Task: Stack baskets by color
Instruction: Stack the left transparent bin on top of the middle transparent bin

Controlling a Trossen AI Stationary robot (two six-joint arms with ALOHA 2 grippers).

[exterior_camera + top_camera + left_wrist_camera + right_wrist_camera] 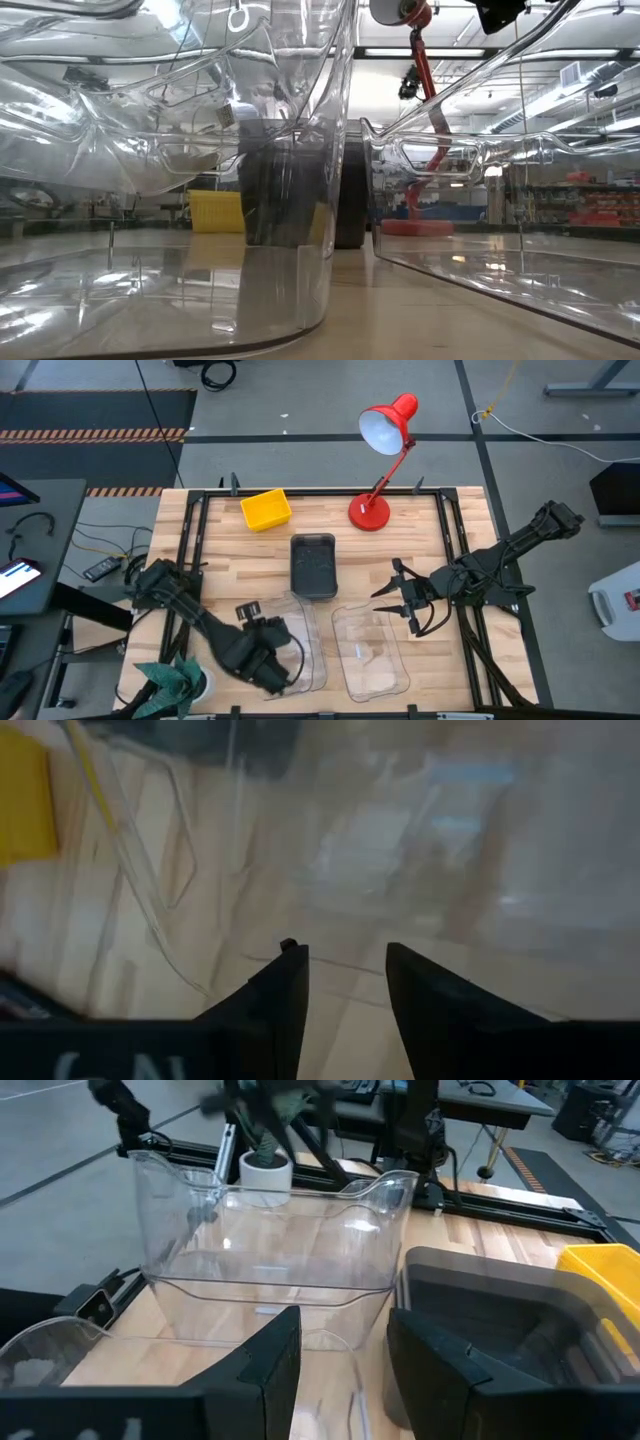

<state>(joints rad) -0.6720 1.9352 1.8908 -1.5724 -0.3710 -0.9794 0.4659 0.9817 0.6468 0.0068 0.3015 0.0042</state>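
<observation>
Wooden table [220, 570] | clear baskets [372, 650] glossy, rounded | both jaws apart, empty

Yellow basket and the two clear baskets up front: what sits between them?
In the high view, the grey basket lies between the yellow basket and the clear baskets. The red lamp stands off to the side.

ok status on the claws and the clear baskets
Left claw open over the near-left clear basket, holding nothing. Right claw open, empty, at second clear basket. Grey basket and yellow basket sit apart. Nothing blocking.
</observation>
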